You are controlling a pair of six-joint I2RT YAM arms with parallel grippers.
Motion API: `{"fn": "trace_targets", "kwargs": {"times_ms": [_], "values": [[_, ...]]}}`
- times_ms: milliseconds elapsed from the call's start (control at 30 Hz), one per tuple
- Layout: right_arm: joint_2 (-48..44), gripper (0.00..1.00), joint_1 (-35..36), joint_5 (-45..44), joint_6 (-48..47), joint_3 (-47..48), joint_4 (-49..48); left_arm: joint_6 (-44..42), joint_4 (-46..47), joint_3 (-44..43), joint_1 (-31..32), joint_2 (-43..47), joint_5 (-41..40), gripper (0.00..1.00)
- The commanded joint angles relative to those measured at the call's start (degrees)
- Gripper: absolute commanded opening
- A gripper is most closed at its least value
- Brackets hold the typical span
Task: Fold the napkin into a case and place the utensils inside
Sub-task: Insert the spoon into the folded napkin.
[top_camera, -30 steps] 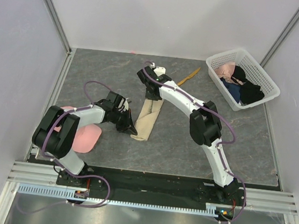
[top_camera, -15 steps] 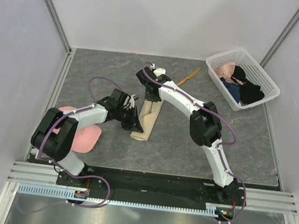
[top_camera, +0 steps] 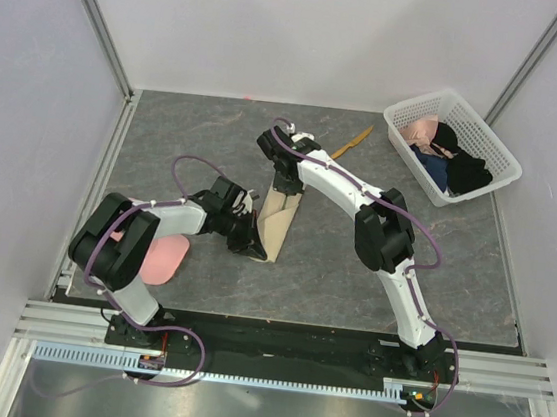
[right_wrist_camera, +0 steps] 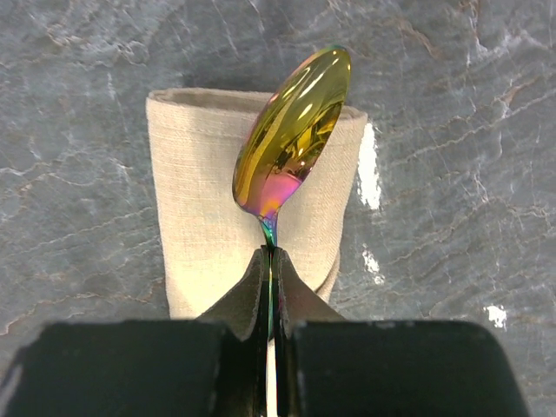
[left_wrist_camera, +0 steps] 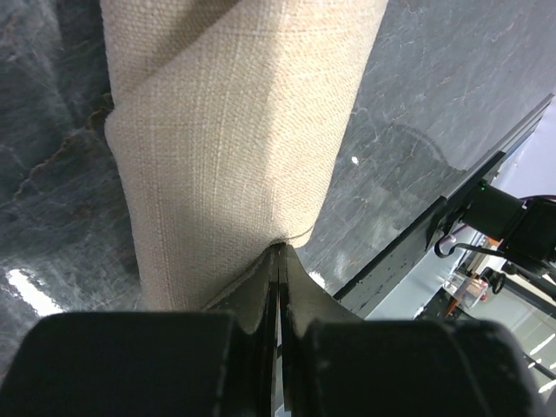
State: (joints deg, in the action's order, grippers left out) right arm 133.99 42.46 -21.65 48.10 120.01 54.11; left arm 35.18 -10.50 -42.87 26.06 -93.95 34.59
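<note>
As spoon [right_wrist_camera: 291, 130] overlies napkin [right_wrist_camera: 200, 200], basket [top_camera: 488, 132] — seemingly clothes [top_camera: 454, 168]

grey marbled table [top_camera: 321, 274] bears napkin [top_camera: 280, 221], knife [top_camera: 351, 143], basket [top_camera: 422, 100], pink cap [top_camera: 157, 258].

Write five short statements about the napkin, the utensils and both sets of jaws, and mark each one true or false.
1. The right jaws hold the spoon by its handle. True.
2. The knife lies inside the napkin. False: it lies on the table, apart from the napkin.
3. The left jaws are closed on the napkin's near end. True.
4. The napkin lies spread out flat. False: it is folded into a narrow strip.
5. The spoon's bowl is over bare table. False: it is over the folded napkin.
</note>
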Motion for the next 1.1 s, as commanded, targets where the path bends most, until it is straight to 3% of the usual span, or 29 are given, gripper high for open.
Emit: {"fn": "trace_targets", "kwargs": {"times_ms": [0, 833, 967, 1067], "values": [[-3.04, 0.0, -0.09, 0.99, 1.74, 0.84, 3.72, 1.38, 3.21, 1.12, 0.04, -0.71, -1.36, 0.03], [-6.11, 0.0, 0.08, 8.2, 4.11, -7.07, 2.85, 1.56, 4.7, 1.04, 0.04, -1.85, -1.89, 0.03], [-6.29, 0.04, -0.01, 8.55, 3.85, -6.98, 2.5, 1.38, 3.91, 0.51, 0.04, -1.15, -1.89, 0.03], [-6.55, 0.16, -0.01, 8.38, 3.32, -6.19, 2.41, 0.68, 2.69, -0.01, 0.13, 0.08, -2.07, 0.03]]}}
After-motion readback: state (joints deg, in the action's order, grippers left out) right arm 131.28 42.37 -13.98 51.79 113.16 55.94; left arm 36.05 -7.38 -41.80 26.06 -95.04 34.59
